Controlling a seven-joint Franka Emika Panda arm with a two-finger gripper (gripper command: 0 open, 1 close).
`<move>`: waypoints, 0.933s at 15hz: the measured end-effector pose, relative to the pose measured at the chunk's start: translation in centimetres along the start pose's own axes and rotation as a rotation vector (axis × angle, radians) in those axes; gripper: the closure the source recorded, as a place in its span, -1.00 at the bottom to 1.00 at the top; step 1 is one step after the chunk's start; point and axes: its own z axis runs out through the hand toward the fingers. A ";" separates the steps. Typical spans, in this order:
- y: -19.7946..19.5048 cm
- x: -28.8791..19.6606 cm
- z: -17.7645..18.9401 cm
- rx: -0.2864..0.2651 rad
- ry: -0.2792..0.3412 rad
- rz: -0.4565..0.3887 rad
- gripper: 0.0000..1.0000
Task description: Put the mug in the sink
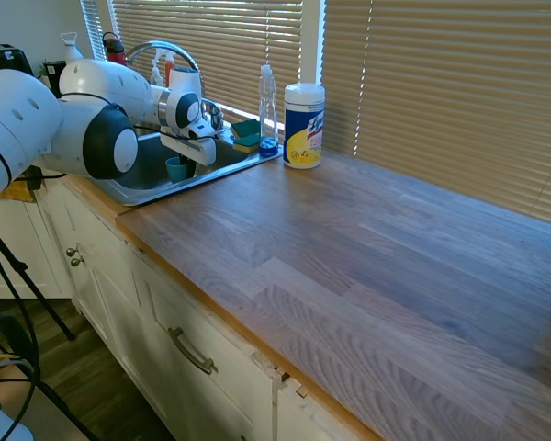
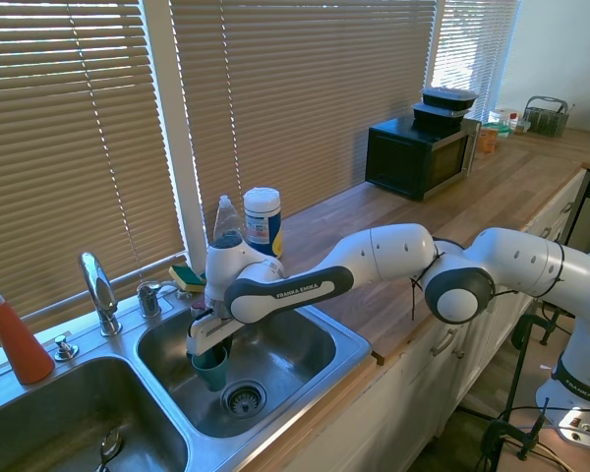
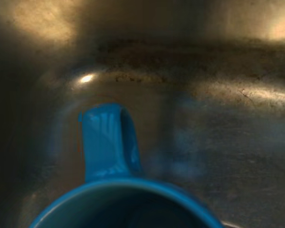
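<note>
Kitchen: a long wooden countertop [image 1: 367, 266] runs under slatted window blinds [image 1: 441, 83], with white cabinets below.

First exterior view. The white arm [image 1: 83, 119] enters from the picture's left and reaches low across the sink [image 1: 207, 165]. The gripper [image 1: 179, 158] points down into the near basin. The mug [image 1: 175, 169] sits directly beneath it, inside the basin; only its teal upper part shows above the sink rim. A white wipes canister [image 1: 304, 126] and a clear bottle [image 1: 268, 108] stand on the counter just beside the sink corner, with teal-and-yellow sponges [image 1: 246, 135] behind the rim. The faucet [image 1: 170, 50] arches above the arm.

Second exterior view. The arm [image 2: 374, 261] enters from the right, stretched nearly level over the counter edge, with the wrist bent down into the right-hand basin. The gripper [image 2: 208, 350] is closed on the rim of the mug [image 2: 210, 370], jaws narrow. The mug stands upright, low in the basin, just beside the drain [image 2: 243, 398]; whether its base touches the floor of the sink [image 2: 354, 344] cannot be told. It is plain, teal-blue and tapered. A red-filled spray bottle [image 2: 15, 339] stands at the far left; a black microwave [image 2: 420, 154] sits further along the counter.

Wrist view. The rim of the mug [image 3: 123, 204] fills the bottom edge, and a blue handle [image 3: 107, 145] projects from it over dull, scratched steel.
</note>
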 end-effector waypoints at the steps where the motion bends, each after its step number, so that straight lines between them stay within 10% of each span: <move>1: 0.0 -0.1 0.4 0.000 -0.005 0.002 1.00; 2: 0.0 -0.2 0.5 0.000 -0.010 0.004 -1.00; 14: 0.1 0.0 0.7 0.000 -0.030 0.017 -1.00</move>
